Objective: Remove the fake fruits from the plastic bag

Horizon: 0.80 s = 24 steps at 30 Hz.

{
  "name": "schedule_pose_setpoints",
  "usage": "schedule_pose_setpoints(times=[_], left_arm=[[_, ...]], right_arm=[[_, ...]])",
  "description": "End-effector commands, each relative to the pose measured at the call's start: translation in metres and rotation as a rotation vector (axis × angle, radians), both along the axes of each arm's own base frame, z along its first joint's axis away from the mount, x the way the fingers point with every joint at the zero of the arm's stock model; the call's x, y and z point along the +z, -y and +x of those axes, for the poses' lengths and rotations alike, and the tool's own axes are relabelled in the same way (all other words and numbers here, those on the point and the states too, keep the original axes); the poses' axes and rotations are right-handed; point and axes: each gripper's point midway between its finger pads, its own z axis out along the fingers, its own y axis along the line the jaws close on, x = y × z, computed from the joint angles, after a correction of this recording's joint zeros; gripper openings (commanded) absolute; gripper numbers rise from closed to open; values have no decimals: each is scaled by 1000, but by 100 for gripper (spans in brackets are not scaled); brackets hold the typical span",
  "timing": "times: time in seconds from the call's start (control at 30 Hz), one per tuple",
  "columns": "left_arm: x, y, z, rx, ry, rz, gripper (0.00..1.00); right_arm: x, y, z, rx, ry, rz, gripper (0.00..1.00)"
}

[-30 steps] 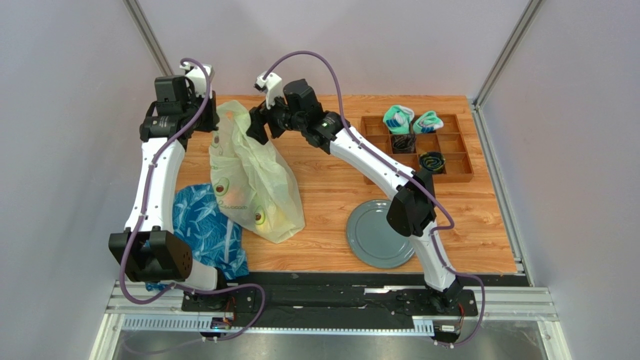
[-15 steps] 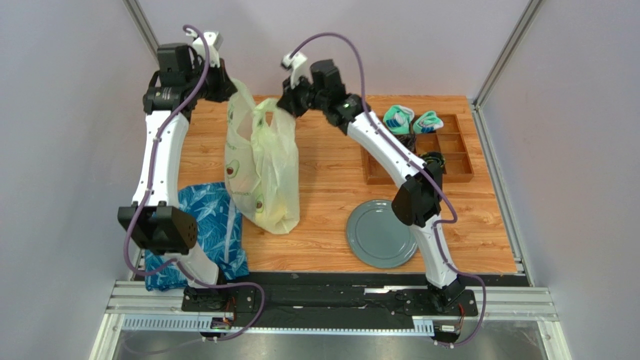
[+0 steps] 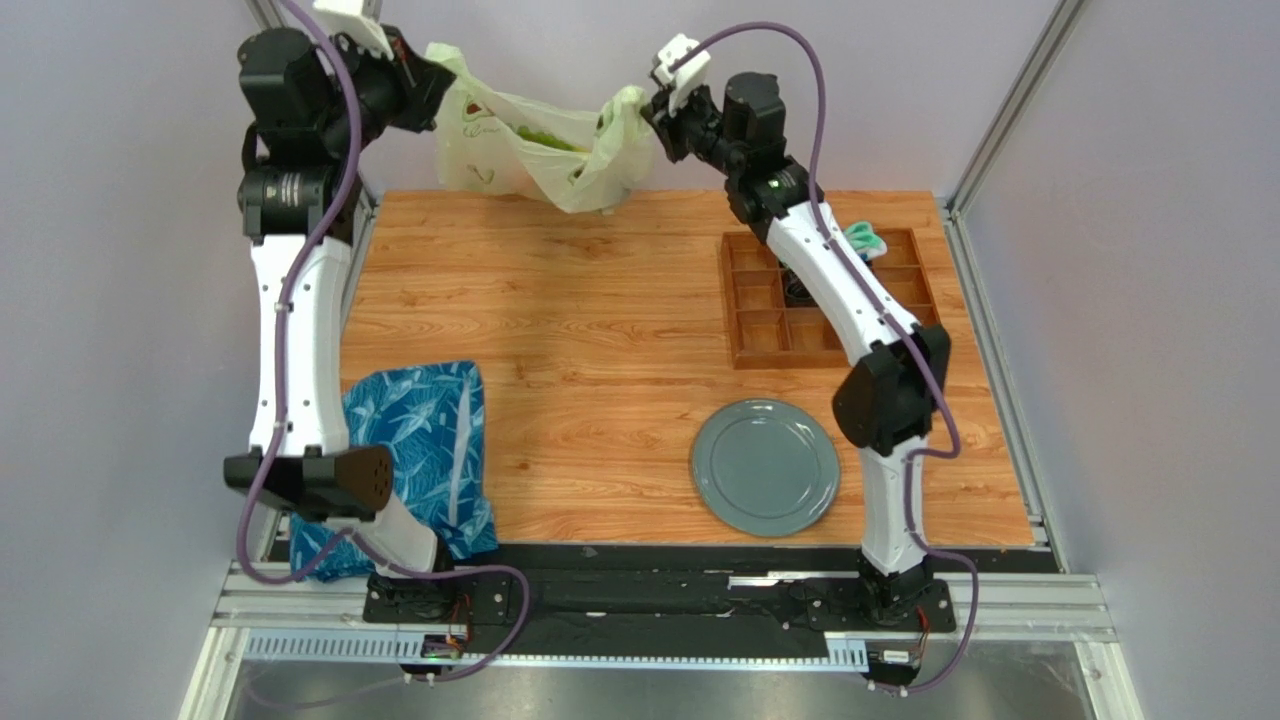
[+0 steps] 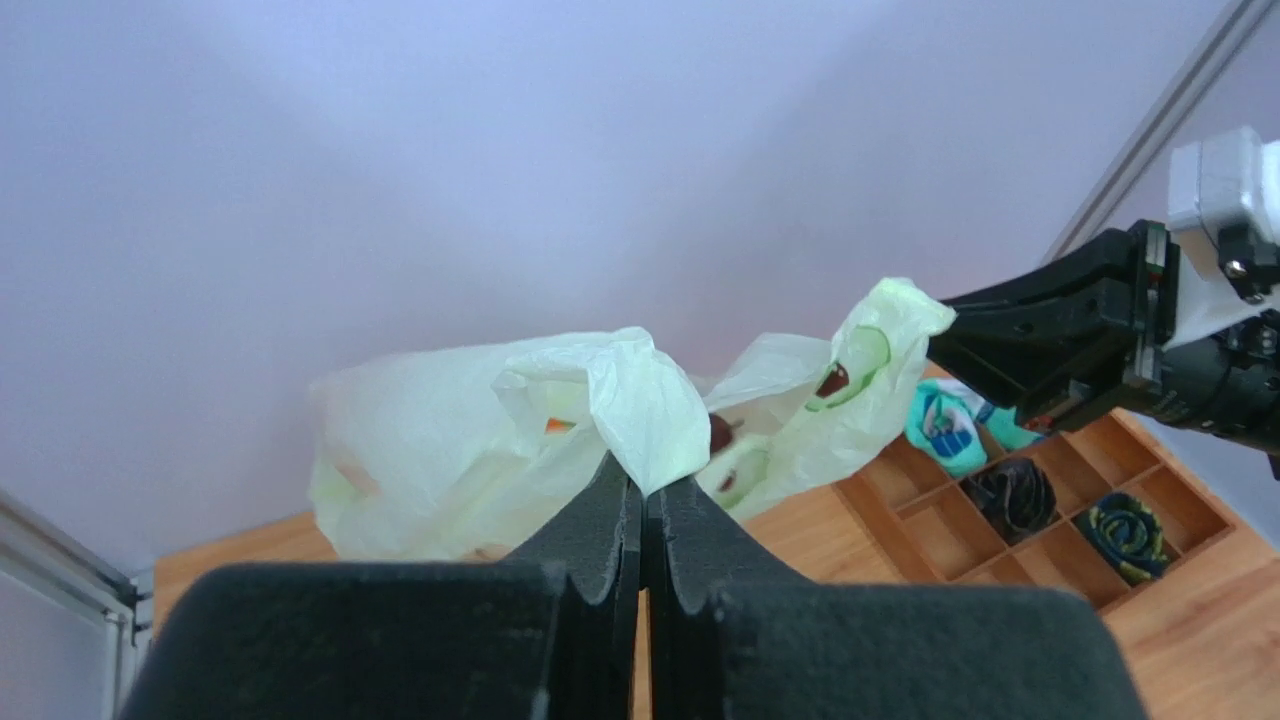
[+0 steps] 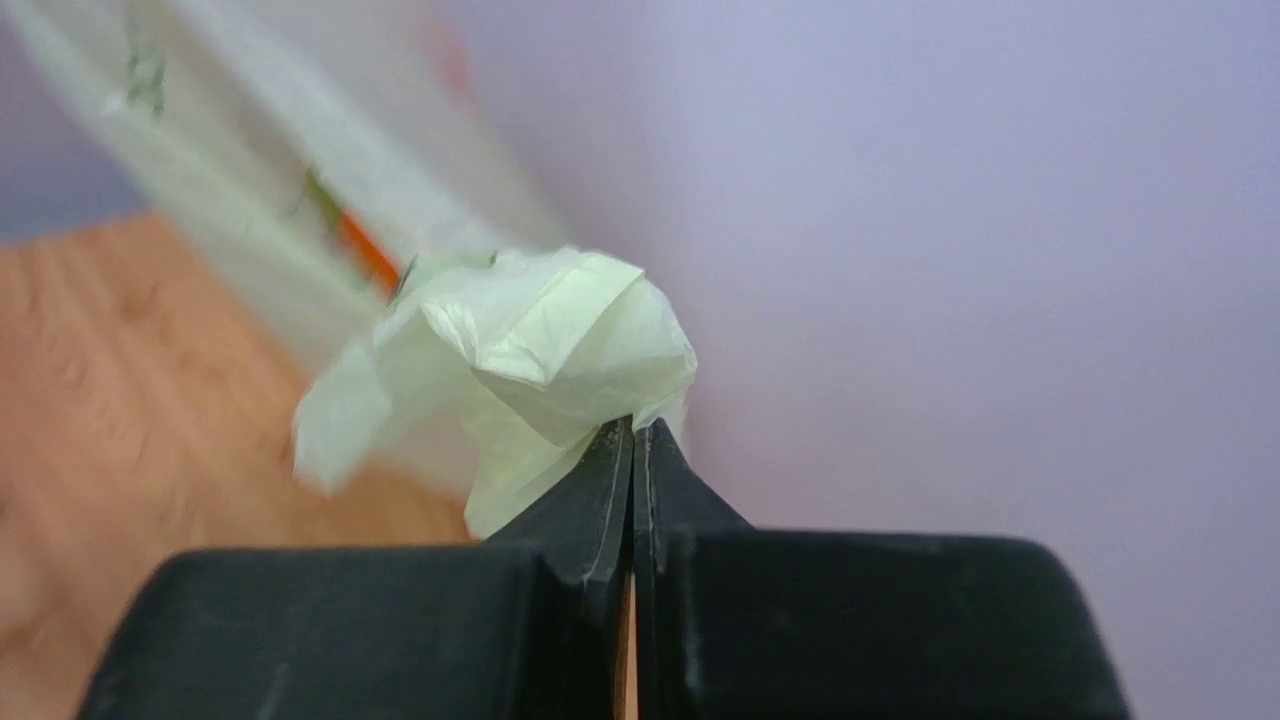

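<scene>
At the top of the frame, the left gripper (image 3: 425, 78) and right gripper (image 3: 651, 116) each clamp one end of the plastic bag (image 3: 541, 155), suspending it above the bench (image 3: 601, 330).

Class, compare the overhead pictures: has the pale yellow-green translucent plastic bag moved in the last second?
Yes. The plastic bag went from beside the blue leaf-patterned bag to the wooden table's far edge, slung between left gripper and right gripper.

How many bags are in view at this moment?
2. The translucent pale yellow-green plastic bag hangs above the wooden table's far edge; the blue leaf-patterned bag lies at its near left corner. No others are visible.
</scene>
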Motion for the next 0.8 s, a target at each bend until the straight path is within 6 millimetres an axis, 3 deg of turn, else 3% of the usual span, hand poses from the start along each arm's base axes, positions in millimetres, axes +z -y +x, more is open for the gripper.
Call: schedule_pose_setpoints(times=[0.0,0.03,0.07,0.1,0.13,0.17,0.2,0.23,0.27,0.3,0.33,0.37,0.4,0.5,0.53,0.57,0.6,0.67,0.77], left_arm=[[-52,14,-54,-89,-95,-12,0],[-72,16,-63,-97,-142,-21,0],[-112,20,-83,-120,-236,-34,0],[-133,23,-94,-136,-287,-43,0],[-143,26,-113,-146,-299,-41,0],[-193,26,-124,-142,-432,-55,0],[-212,26,-134,-141,-480,-65,0],[-226,33,-149,-160,-521,-72,0],[-257,37,-160,-166,-609,-91,0],[-268,38,-167,-166,-643,-103,0],[-271,39,-176,-171,-651,-114,0],[-277,40,-182,-171,-669,-128,0],[-274,41,-185,-174,-657,-130,0],[-257,40,-190,-182,-607,-116,0],[-257,41,-190,-183,-618,-115,0],[-251,41,-187,-182,-609,-116,0],[-250,41,-186,-181,-610,-119,0],[-247,42,-180,-184,-601,-135,0],[-248,44,-176,-184,-611,-165,0]], right_arm=[[-49,13,-68,142,-9,-210,0],[-43,25,-95,159,18,-242,0],[-107,33,-113,194,-89,-323,0],[-126,44,-125,201,-66,-400,0],[-127,59,-137,164,-47,-435,0],[-143,70,-143,144,-63,-472,0],[-186,85,-155,139,-129,-532,2],[-191,97,-159,109,-144,-549,25],[-211,108,-168,108,-216,-582,37],[-211,112,-171,104,-244,-588,48],[-205,113,-173,93,-269,-579,61],[-205,116,-182,99,-331,-575,66],[-173,108,-180,105,-305,-531,68],[-140,83,-211,228,-403,-414,71],[-122,69,-221,280,-414,-354,71],[-117,54,-234,331,-418,-339,70],[-113,43,-245,368,-415,-328,69],[-127,14,-268,454,-421,-342,63],[-159,-8,-281,516,-475,-374,47]])
